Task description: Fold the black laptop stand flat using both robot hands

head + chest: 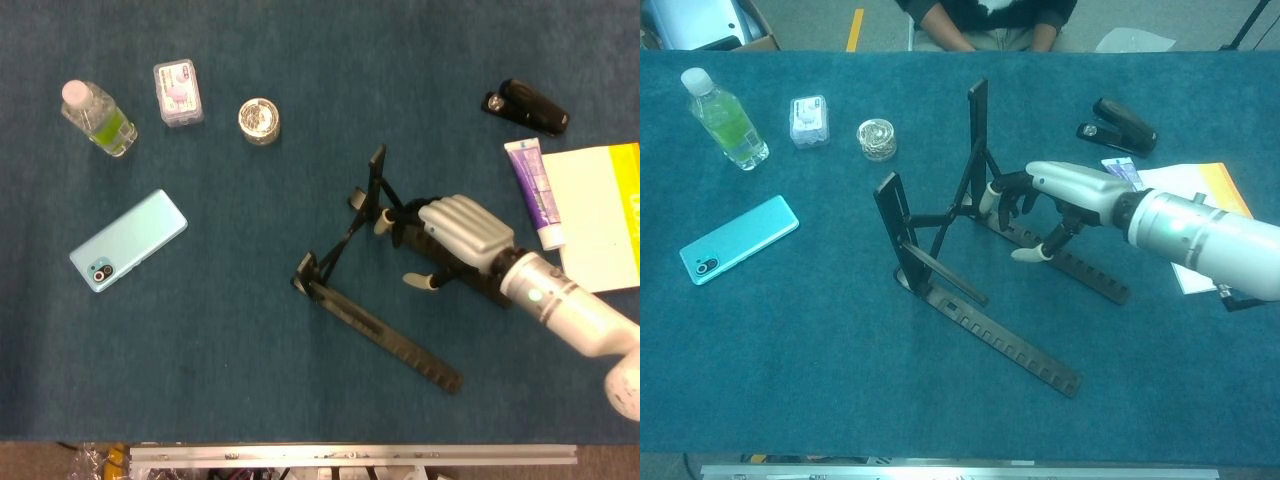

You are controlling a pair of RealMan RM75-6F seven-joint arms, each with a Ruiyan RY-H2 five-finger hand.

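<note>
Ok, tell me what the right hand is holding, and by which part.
The right robot hand sits at the laptop stand's far base rail, fingers open over it; a firm grip cannot be told.

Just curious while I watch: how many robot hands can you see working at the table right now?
1. Only the right hand shows, reaching in from the right, its fingers at the black laptop stand. The left hand is outside both views.

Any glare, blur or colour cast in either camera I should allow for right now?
Head view: even light, sharp, faint shadows; the black laptop stand reads clearly against the blue cloth. Chest view: greenish-teal cast, bright sheen on the right hand and forearm, slight softness at the frame edges.
</note>
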